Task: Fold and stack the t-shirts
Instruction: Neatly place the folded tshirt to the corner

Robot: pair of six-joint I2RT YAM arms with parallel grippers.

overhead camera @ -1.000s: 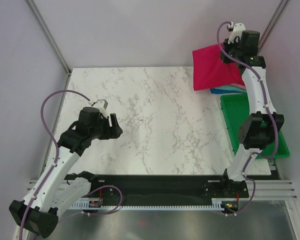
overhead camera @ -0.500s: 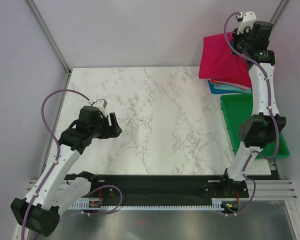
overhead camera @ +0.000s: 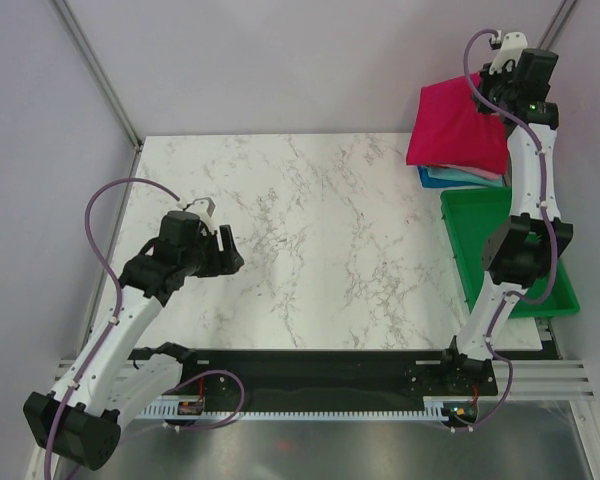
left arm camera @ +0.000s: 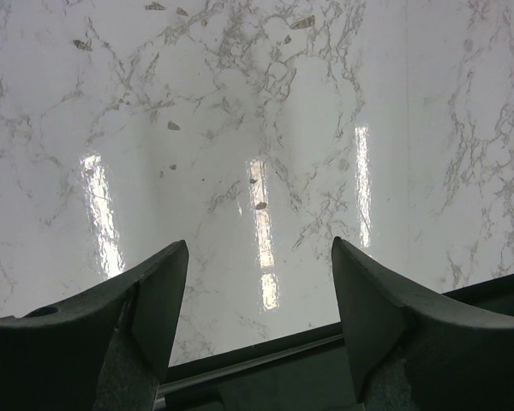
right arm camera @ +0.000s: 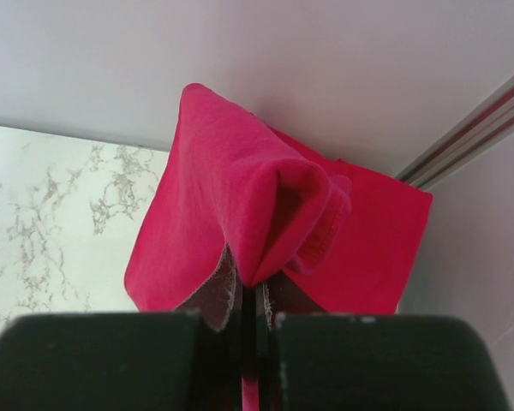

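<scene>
White marble surface (overhead camera: 310,230) with grey veins, enclosed by plain grey walls (overhead camera: 280,60), metal post in the far right corner.

Right arm stretched to the far right corner. Right claw (overhead camera: 488,98) clamped narrow on a bunched fold of the crimson t-shirt (overhead camera: 455,130). In the right wrist view, right claw (right arm camera: 255,295) pinched tight, red cloth squeezed between the fingers (right arm camera: 214,300), crimson t-shirt (right arm camera: 231,214) puffed up above the grip, hem seam visible at the right of the fold, rest of the cloth spread flat behind it toward the wall.

Crimson t-shirt sitting over the folded stack (overhead camera: 450,177) at the far right edge of the surface; only teal and blue edges plus a thin pale strip peeking out below the red. Cannot tell whether the red cloth lies fully on the stack or hangs just above it.

Green tray (overhead camera: 470,235) just in front of the stack, partly hidden by the right arm.

Left claw (overhead camera: 226,252) spread wide, holding nothing, above bare marble on the near left, well apart from the shirts. Left wrist view: left claw (left arm camera: 259,248) with both dark fingers (left arm camera: 154,282) wide apart, only glossy marble with light reflections between them.
</scene>
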